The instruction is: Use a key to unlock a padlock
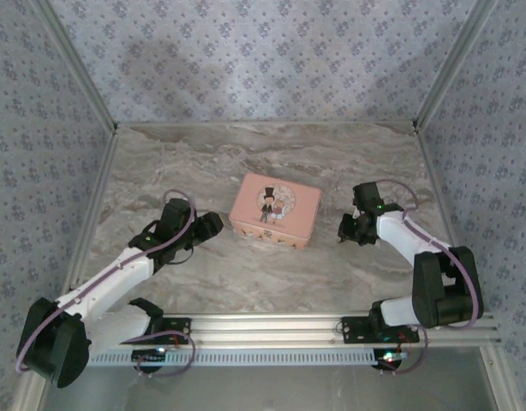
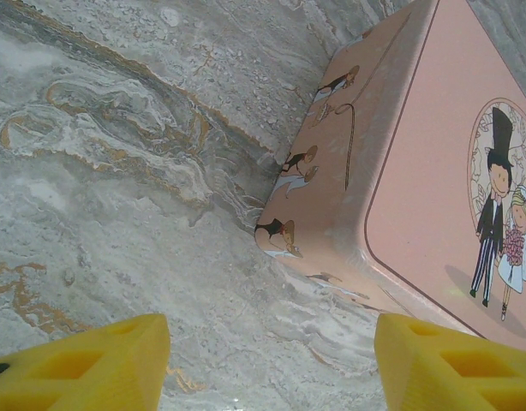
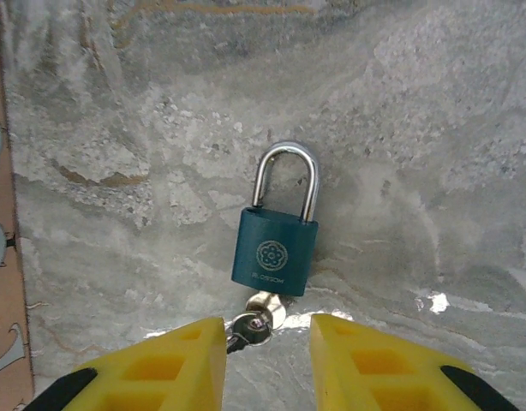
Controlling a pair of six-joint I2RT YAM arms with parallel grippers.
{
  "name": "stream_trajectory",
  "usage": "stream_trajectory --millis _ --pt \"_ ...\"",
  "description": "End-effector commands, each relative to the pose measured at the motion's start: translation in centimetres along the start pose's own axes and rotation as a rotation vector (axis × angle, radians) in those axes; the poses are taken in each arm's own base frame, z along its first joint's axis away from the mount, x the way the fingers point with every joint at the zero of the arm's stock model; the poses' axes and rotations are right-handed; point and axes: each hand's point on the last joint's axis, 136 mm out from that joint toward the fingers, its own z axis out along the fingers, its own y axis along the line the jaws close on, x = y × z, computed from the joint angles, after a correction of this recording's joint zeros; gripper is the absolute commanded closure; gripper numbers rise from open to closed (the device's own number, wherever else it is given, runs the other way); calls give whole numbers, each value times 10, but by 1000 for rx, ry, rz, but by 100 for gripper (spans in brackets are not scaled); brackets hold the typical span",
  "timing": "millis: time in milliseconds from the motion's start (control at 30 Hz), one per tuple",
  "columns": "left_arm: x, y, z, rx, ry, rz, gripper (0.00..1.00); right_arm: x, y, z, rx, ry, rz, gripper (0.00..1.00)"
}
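The small blue-teal padlock [image 3: 274, 250] lies flat on the marble table, and both legs of its silver shackle sit in the body. The key [image 3: 256, 321] sticks out of the padlock's bottom end, its silver head leaning toward my left finger. My right gripper [image 3: 265, 332] is open right behind the key. The key head sits in the gap between the yellow fingers [image 3: 173, 360], close to the left one. In the top view my right gripper [image 1: 349, 231] is right of the pink tin. My left gripper [image 2: 271, 342] stands open over bare table with nothing between its fingers.
The pink picture tin [image 1: 276, 210] sits mid-table between the two arms. Its side wall [image 2: 349, 154] is just ahead of my left gripper [image 1: 213, 224], and its edge [image 3: 2, 257] runs along the left of the right wrist view. Patterned walls enclose the table.
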Motion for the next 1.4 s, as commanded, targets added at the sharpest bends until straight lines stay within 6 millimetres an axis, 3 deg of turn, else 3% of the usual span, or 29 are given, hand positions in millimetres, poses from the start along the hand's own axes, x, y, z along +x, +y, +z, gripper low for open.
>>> stream_trajectory --millis 0,67,233,300,333,367,633,867,1167,1367 --pt "-8 1 -6 -19 -26 21 35 -11 10 -23 -33 -43 -8 67" --pt "-10 1 -9 -33 -30 28 35 -16 13 -36 -42 -75 -14 64" --pt "-28 3 -21 -79 -70 55 29 -34 13 -75 -39 -187 -16 47" --pt "-42 3 -29 -101 -102 68 27 -47 10 -88 -23 -245 -11 0" --pt "-49 4 -34 -116 -121 77 8 -53 8 -94 -18 -273 -2 0" --pt "-56 5 -37 -130 -137 88 2 -59 6 -98 -15 -297 3 0" --pt "-105 31 -61 -371 -213 179 2 -99 -27 -105 130 -459 70 0" --pt "-148 62 -68 -571 -355 380 2 -122 -65 -121 328 -775 64 0" --pt "-165 120 -26 -590 -543 423 2 -125 -87 -76 453 -872 -4 0" --pt "-165 139 -8 -557 -619 374 2 -130 -76 -53 376 -957 -72 0"
